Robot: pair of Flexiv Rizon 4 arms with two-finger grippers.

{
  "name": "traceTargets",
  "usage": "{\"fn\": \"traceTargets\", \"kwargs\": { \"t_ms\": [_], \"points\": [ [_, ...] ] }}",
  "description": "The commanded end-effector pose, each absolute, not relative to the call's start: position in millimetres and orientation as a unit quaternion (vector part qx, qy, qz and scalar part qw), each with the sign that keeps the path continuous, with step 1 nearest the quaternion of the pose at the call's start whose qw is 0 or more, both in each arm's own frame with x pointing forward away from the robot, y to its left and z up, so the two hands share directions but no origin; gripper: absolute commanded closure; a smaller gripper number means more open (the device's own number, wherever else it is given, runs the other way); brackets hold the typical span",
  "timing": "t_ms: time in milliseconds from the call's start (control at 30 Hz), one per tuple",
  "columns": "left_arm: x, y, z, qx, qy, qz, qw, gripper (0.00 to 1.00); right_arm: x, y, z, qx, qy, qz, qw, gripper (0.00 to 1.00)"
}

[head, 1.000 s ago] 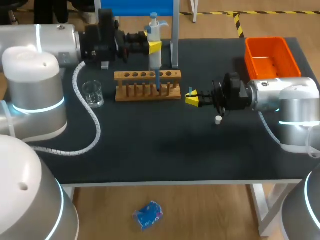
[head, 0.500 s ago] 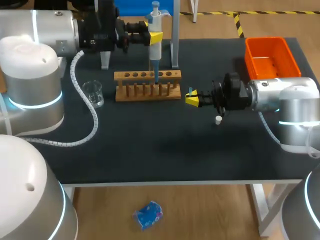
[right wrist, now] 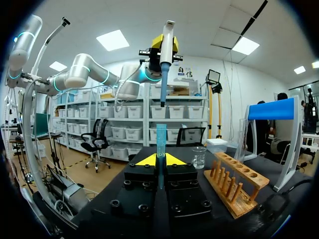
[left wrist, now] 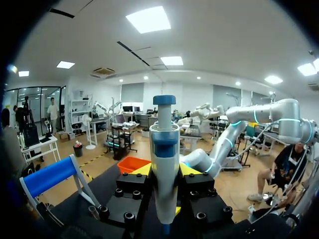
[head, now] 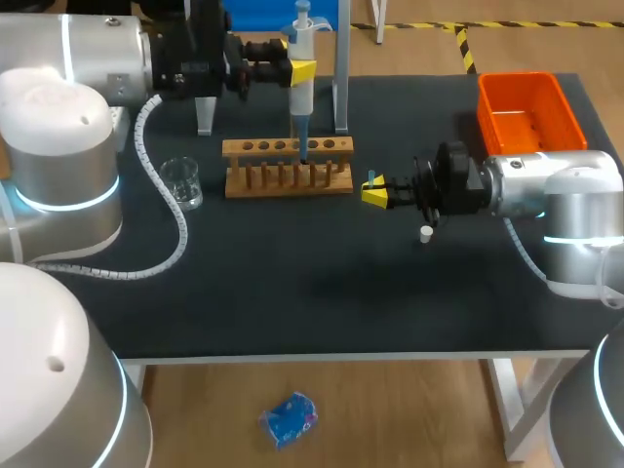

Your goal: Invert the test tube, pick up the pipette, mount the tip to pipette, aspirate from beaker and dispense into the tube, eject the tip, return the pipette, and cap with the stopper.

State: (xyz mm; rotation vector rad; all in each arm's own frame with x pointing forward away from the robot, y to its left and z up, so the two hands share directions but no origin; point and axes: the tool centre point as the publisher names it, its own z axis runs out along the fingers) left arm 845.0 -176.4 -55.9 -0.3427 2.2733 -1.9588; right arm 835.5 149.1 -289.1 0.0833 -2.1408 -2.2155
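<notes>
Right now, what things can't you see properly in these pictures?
1. Left wrist view: the lower end of the white-and-blue pipette is hidden between the left arm's fingers.
2. Head view: the clear glass beaker is too small to show any liquid.
3. Head view: the blue test tube is mostly covered by the right arm's yellow fingers.

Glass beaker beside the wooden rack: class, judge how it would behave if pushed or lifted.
The beaker looks like clear glass, so probably rigid but breakable and slippery. It stands upright and squat, so a push would likely slide it over the table rather than tip it. Being small, it is probably light.
</notes>
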Motion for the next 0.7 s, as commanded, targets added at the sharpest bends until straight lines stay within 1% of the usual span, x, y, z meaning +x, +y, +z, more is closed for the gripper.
{"fn": "traceTargets", "kwargs": {
  "t_ms": [33,233,467,700],
  "points": [
    [844.8,-174.8,-54.8,-0.113,0.752,-0.646,0.059,1.0,837.6,153.7,-290.5,0.031,-0.697,-0.716,0.031,1.0],
    [844.8,-174.8,-54.8,-0.113,0.752,-0.646,0.059,1.0,848.6,179.9,-294.9,0.06,-0.713,-0.698,0.03,1.0],
    [844.8,-174.8,-54.8,-0.113,0.752,-0.646,0.059,1.0,857.2,193.8,-293.2,0.071,-0.714,-0.696,0.029,1.0],
    [844.8,-174.8,-54.8,-0.113,0.752,-0.646,0.059,1.0,860.3,211.2,-288.4,0.114,-0.727,-0.677,0.017,1.0]
  ]
}}
